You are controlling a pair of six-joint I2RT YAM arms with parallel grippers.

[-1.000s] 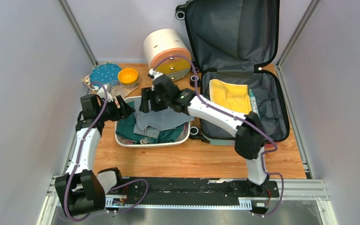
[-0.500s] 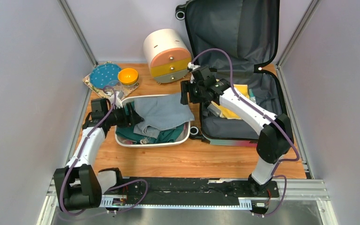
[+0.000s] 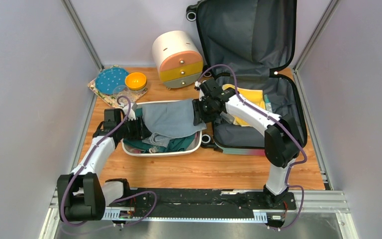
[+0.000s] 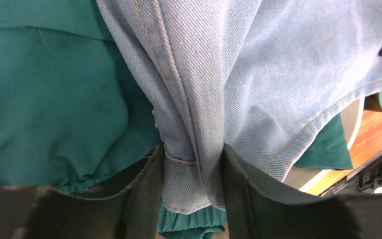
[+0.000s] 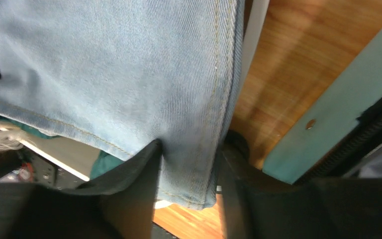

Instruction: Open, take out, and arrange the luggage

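Observation:
The luggage (image 3: 288, 117) lies open on the right, its lid (image 3: 248, 35) standing against the back wall, with a yellow cloth (image 3: 252, 101) on the dark grey lining. A light blue denim garment (image 3: 171, 118) lies on top of a teal garment (image 3: 180, 144) in the white basin (image 3: 159, 153). At the denim's left end, my left gripper (image 3: 138, 125) (image 4: 193, 189) has its fingers pressed on a bunched fold of denim (image 4: 258, 74). My right gripper (image 3: 197, 113) (image 5: 191, 174) is closing on the hemmed right edge of the denim (image 5: 104, 64), beside the luggage's teal shell (image 5: 338, 114).
A round cream drawer cabinet (image 3: 177, 59) stands behind the basin. A yellow bowl (image 3: 136, 80) and a blue dotted plate (image 3: 110, 79) sit at the back left. A black luggage wheel (image 3: 206, 138) sits between basin and suitcase. Metal frame rails border the wooden table.
My right arm swung from the basin toward the luggage, then dropped to the denim's right edge. My left gripper slid right into the basin. Both sets of jaws closed in on the denim.

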